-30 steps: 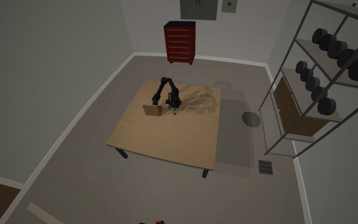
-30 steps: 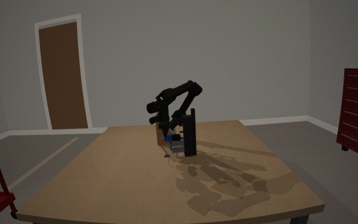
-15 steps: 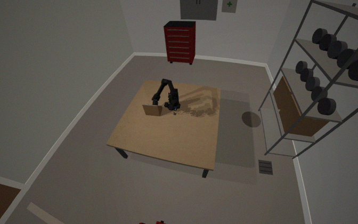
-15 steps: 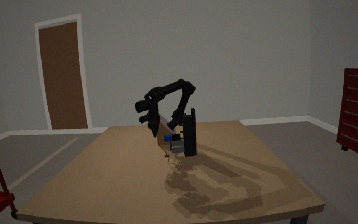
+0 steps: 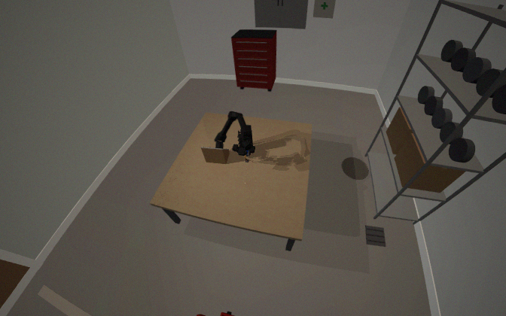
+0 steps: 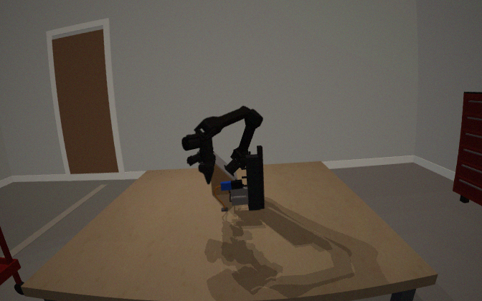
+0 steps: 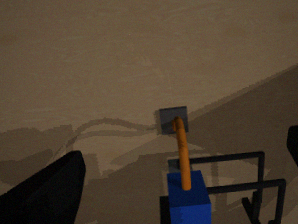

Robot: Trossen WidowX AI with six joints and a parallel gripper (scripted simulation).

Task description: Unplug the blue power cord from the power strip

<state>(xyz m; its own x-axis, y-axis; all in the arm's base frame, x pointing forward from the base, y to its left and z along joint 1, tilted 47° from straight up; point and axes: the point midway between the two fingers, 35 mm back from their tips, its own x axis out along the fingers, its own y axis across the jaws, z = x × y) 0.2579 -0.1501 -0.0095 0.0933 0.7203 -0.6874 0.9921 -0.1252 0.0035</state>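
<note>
1. Top: the arm (image 5: 235, 128) stands at the desk's (image 5: 233, 195) 11 o'clock area.
2. Exterior: the claw (image 6: 205, 172), released and empty, hangs at 10 o'clock from the blue plug (image 6: 226, 185).
3. Wrist: the blue plug (image 7: 190, 221) sits at 6 o'clock, its orange cord (image 7: 181, 152) running toward 12.
</note>
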